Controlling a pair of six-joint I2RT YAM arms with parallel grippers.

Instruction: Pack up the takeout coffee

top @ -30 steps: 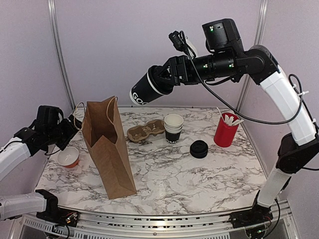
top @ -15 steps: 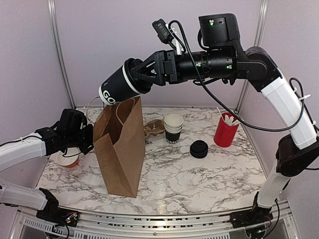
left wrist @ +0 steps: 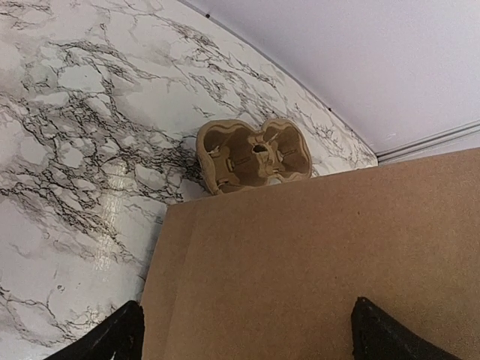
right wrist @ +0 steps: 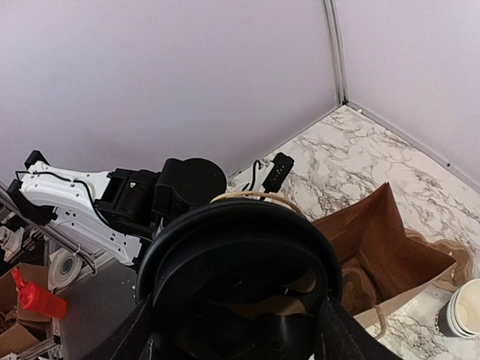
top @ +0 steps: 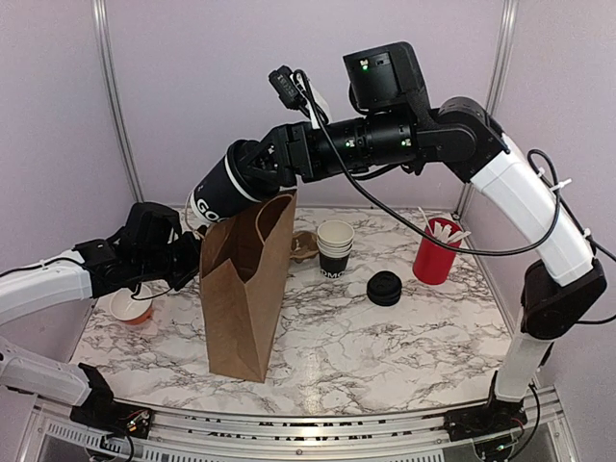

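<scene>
Counted: one lidded black paper cup with white lettering [top: 217,188]; one brown paper bag [top: 245,289]; one stack of open black paper cups [top: 335,248], number unclear; two brown cardboard cup carriers [left wrist: 253,154]; one stack of black plastic lids [top: 384,288]; one red cup of white stirrers [top: 436,252]; one small white bowl [top: 130,306].

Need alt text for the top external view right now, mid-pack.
The right gripper holds a black coffee cup, tilted, over the mouth of the open brown paper bag standing on the marble table. The open left gripper sits at the bag's left side.
</scene>
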